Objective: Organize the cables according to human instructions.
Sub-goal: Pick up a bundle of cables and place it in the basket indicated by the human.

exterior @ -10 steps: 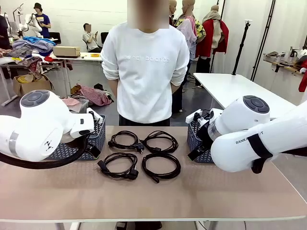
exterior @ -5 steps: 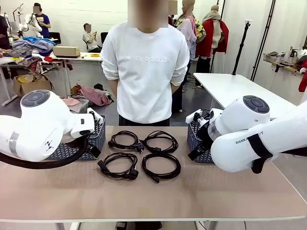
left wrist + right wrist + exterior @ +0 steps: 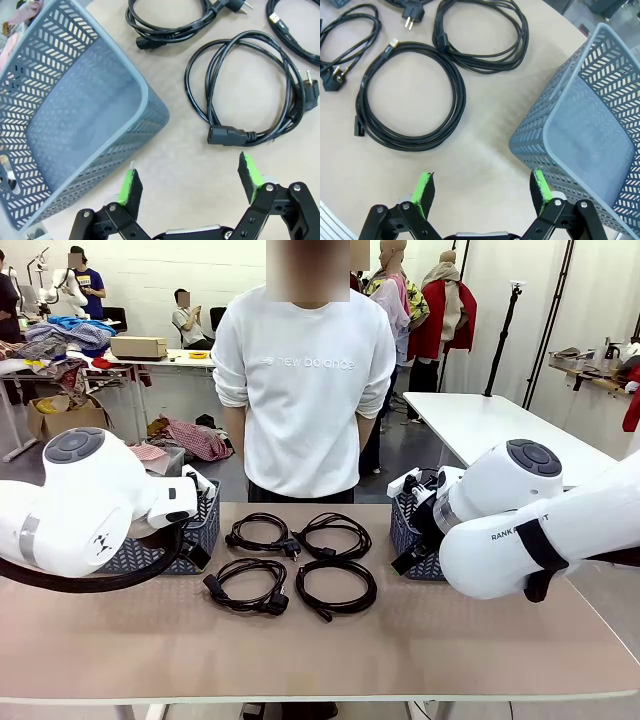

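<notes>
Black cables (image 3: 290,548) lie unsorted ahead of the spread-open left gripper (image 3: 189,184) and right gripper (image 3: 482,192), baskets (image 3: 50,75) beside them empty.

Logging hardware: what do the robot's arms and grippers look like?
The left arm and right arm are rounded white shells with grey joint caps. A black hose hangs under the left arm; the right arm bears a black strap and dark lettering. The left gripper and right gripper are black linkages with green pads.
</notes>
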Motion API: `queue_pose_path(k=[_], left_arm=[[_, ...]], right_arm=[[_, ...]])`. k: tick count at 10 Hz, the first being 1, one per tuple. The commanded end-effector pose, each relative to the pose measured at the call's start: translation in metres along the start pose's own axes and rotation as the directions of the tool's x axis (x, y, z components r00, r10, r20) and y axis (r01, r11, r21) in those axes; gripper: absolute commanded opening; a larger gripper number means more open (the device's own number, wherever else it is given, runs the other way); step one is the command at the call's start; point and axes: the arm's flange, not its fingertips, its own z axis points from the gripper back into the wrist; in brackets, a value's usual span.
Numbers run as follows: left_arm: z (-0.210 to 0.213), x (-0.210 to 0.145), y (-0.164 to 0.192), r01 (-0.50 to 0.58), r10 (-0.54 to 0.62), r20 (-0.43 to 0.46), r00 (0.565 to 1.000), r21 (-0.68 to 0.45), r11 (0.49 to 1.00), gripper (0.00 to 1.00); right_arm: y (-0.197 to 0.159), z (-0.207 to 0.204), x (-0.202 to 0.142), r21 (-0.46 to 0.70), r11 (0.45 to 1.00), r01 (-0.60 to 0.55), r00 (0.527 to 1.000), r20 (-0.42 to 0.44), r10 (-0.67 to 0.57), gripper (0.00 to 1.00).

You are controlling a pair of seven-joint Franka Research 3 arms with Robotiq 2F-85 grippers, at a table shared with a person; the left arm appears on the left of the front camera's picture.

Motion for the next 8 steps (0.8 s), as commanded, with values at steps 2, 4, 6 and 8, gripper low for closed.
queue_pose_path(k=[2, 4, 6, 8], left_arm=[[0.034, -0.005, 0.013, 0.027, -0.027, 0.026, 0.999, -0.005, 1.000, 1.00], [0.065, -0.005, 0.027, 0.073, -0.072, 0.042, 0.997, -0.029, 0.997, 1.00], [0.091, -0.004, 0.045, 0.163, -0.160, 0.052, 0.986, -0.058, 0.985, 1.00], [0.118, -0.001, 0.075, 0.217, -0.208, 0.090, 0.974, -0.109, 0.970, 1.00]], right_arm=[[-0.011, 0.021, 0.002, 0.078, 0.996, -0.052, 0.999, 0.015, 0.051, 1.00], [-0.019, 0.045, 0.001, 0.114, 0.987, -0.111, 0.993, 0.046, 0.107, 1.00], [-0.036, 0.073, 0.000, 0.182, 0.964, -0.196, 0.979, 0.084, 0.183, 1.00], [-0.061, 0.103, -0.001, 0.238, 0.935, -0.262, 0.961, 0.153, 0.230, 1.00]])
